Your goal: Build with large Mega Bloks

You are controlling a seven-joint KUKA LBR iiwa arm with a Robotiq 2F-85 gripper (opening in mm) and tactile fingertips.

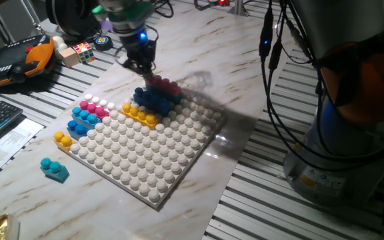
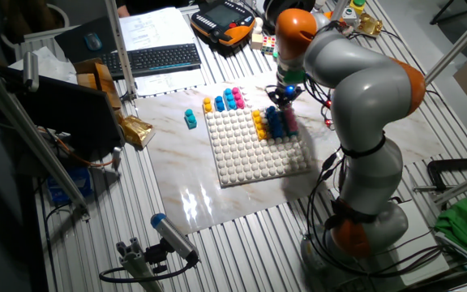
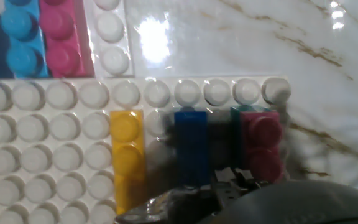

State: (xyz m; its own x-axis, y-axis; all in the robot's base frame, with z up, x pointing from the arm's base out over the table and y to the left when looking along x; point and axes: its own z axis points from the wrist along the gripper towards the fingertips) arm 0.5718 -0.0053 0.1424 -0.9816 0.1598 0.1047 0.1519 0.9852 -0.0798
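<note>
tool (image 1: 141,65) above | blue brick (image 1: 153,100) on baseplate (image 1: 152,160)

A robotics lab, it seems: a marble-patterned board (image 2: 217,195) on a slatted aluminium bench, a keyboard (image 2: 162,57), a teach pendant (image 1: 15,61), loose cables (image 1: 279,100).

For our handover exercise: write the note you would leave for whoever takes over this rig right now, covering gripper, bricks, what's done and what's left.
Gripper: low over the blue brick at the baseplate's far edge; open or shut cannot be told.
On the plate: yellow brick, blue brick and pink brick side by side.
Off the plate: one teal brick and a row of yellow, blue, light blue, pink and white bricks on the table.
Done: one cluster seated.
Left: probably place the bricks off the plate.
</note>
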